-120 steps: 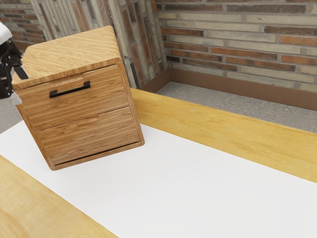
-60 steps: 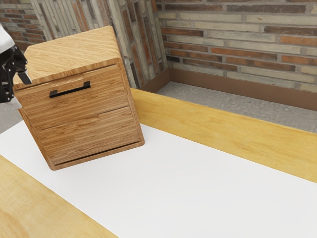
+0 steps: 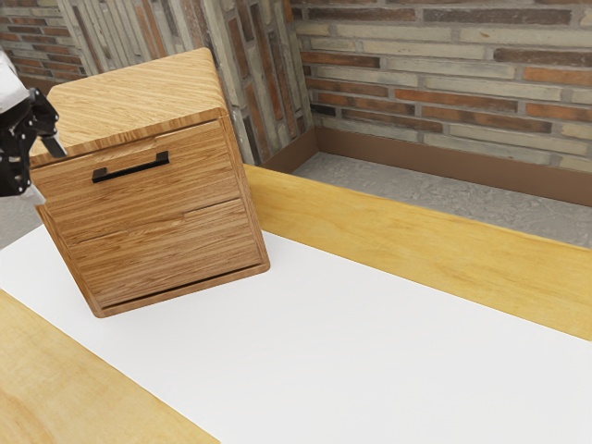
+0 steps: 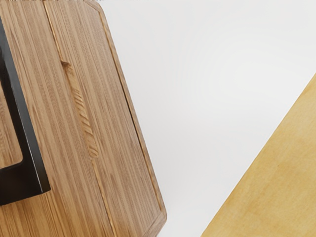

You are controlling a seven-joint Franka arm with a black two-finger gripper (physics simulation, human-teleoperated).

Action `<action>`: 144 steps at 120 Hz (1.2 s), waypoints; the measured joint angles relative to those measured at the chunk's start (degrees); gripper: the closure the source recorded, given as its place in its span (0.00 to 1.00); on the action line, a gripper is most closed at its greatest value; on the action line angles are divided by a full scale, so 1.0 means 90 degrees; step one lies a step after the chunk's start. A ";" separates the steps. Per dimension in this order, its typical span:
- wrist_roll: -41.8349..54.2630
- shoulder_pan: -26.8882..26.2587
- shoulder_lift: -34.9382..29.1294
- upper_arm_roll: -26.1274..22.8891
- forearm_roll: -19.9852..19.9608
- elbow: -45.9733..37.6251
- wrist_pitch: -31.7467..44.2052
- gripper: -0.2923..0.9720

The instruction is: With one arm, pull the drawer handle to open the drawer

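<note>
I read this as a bare workshop or basement room, rendered in sim: exposed brick wall (image 3: 444,74), rough grey concrete floor (image 3: 444,199), brown baseboard (image 3: 462,162). Plain wooden table (image 3: 416,240) with a white top (image 3: 370,351), and one small wooden cabinet (image 3: 157,231) on it.

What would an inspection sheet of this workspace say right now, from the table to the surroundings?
Surface: white tabletop with light wooden borders.
Job's things: light wooden two-drawer cabinet stands on the tabletop; its upper drawer looks shut; black bar handle untouched.
Clutter: nothing seen.
Grippers: black two-finger gripper by the cabinet's top corner at the exterior view's left, apart from the handle.
Cables: nothing seen.
Surroundings: brick wall, grey floor.
</note>
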 joint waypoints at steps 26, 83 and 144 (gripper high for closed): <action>0.0104 0.0013 0.0024 0.0159 -0.0004 -0.0107 0.0254 0.23; -0.0191 0.0018 0.0134 0.0197 -0.0521 -0.0285 0.0803 0.32; -0.0700 -0.0049 0.0286 0.0419 -0.0919 -0.0476 0.1332 0.33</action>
